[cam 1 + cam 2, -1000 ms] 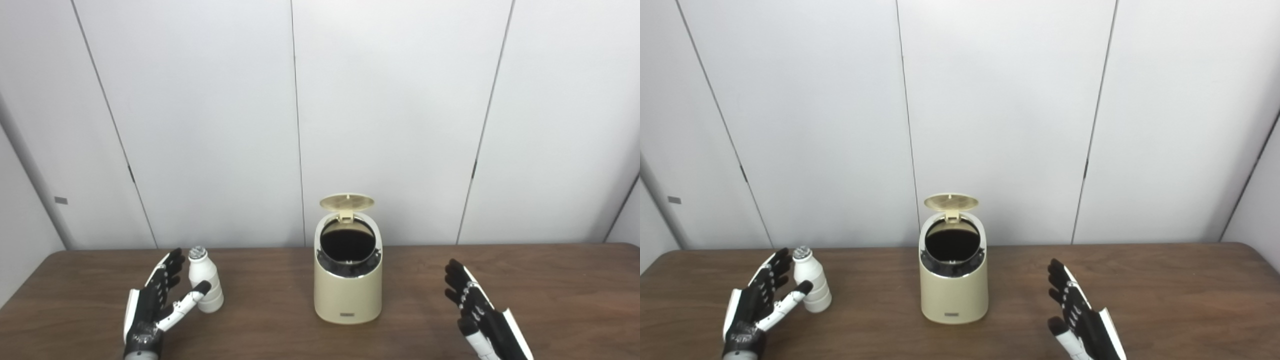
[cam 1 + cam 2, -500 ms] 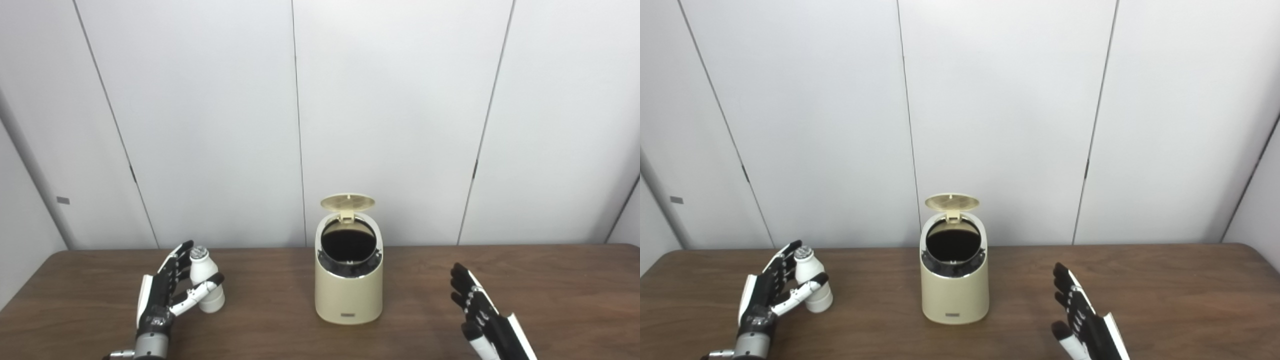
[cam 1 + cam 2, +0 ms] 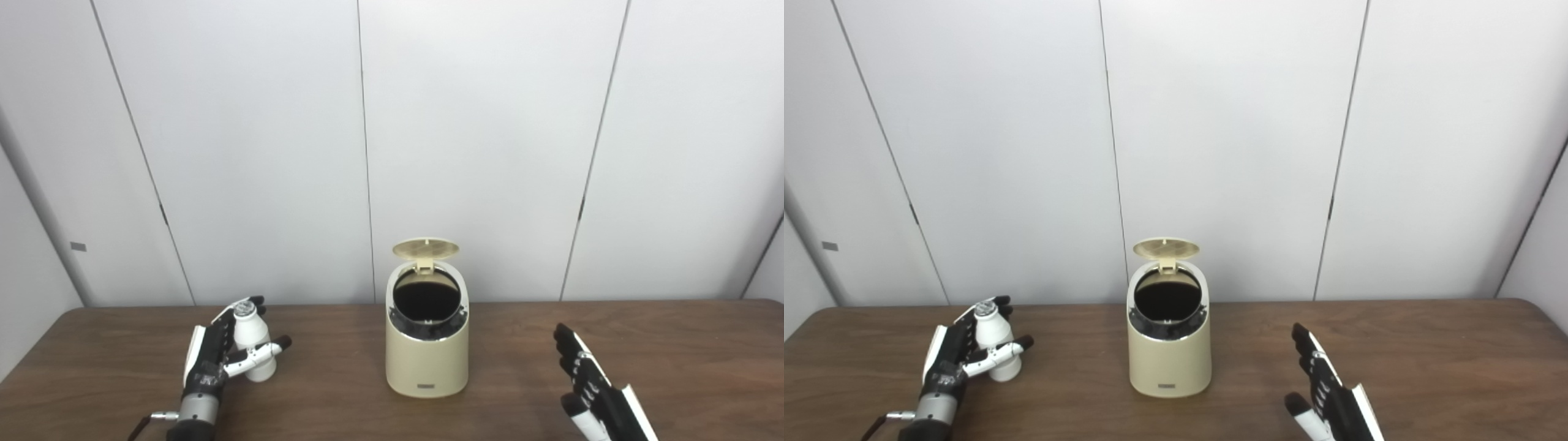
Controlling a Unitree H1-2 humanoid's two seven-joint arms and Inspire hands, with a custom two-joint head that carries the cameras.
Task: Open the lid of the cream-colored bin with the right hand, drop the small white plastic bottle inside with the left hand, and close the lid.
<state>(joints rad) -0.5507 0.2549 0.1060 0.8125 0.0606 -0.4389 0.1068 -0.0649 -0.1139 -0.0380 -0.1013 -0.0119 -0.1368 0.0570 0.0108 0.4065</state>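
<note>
Bottle (image 3: 251, 343) upright between left hand (image 3: 211, 361) fingers (image 3: 236, 309) and thumb.

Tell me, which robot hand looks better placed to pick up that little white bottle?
The left robot hand: its fingers bracket the bottle. The right robot hand lies open right of the bin.

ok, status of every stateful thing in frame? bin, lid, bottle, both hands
Bin: upright on table, mouth open.
Lid: flipped up.
Bottle: upright on table, capped, not lifted.
Left hand: fingers curled around the bottle, grip not clearly shut.
Right hand: open, holding nothing, right of the bin.
</note>
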